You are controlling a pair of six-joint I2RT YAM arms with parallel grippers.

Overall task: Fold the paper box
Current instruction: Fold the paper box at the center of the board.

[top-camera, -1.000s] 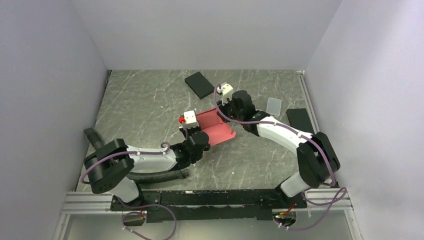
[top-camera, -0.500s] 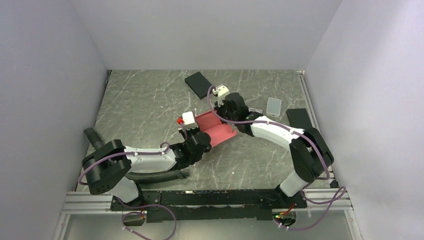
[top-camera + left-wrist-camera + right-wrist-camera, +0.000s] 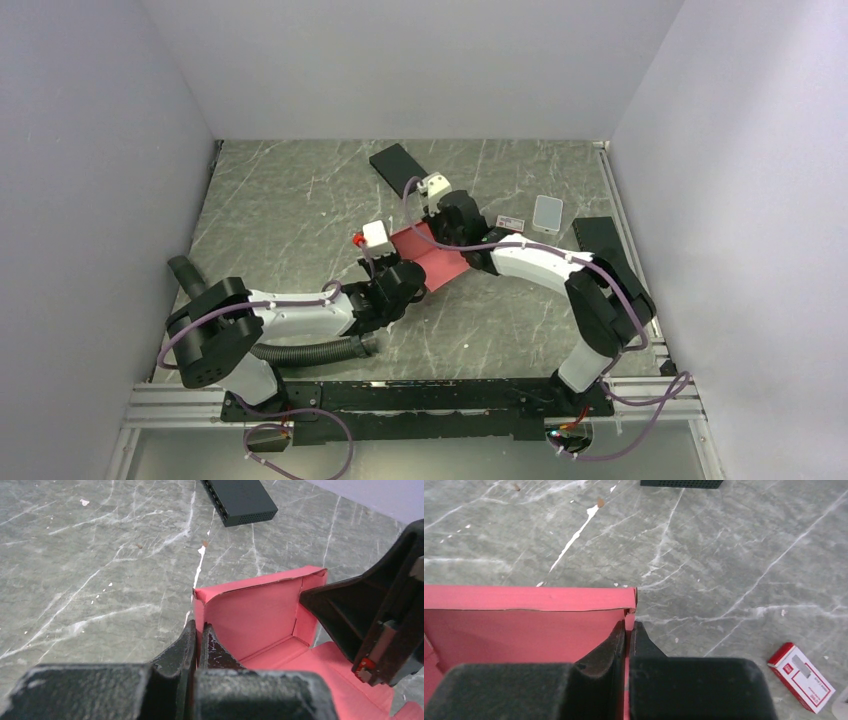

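Note:
The pinkish-red paper box [image 3: 443,262] lies half-formed at the table's middle, its back wall and side flaps raised. My left gripper [image 3: 402,266] is shut on the box's left side wall; in the left wrist view the thin wall [image 3: 260,615] is pinched between the gripper's [image 3: 199,630] tips. My right gripper [image 3: 441,240] is shut on the right side wall, at the corner where it meets the back wall [image 3: 524,625]; the cardboard edge shows between the two fingers of this gripper [image 3: 629,628]. The right gripper's dark body [image 3: 370,620] stands over the box's right side.
A black flat box [image 3: 398,168] lies behind the paper box. A tiny red-and-white carton [image 3: 511,222] lies on the table just right of the right gripper, also visible as a carton [image 3: 806,676] in the right wrist view. A pale small case [image 3: 547,211] and a black slab [image 3: 597,235] sit further right.
My right gripper has shut on the box's right wall. The left gripper has kept its grip, shifting slightly.

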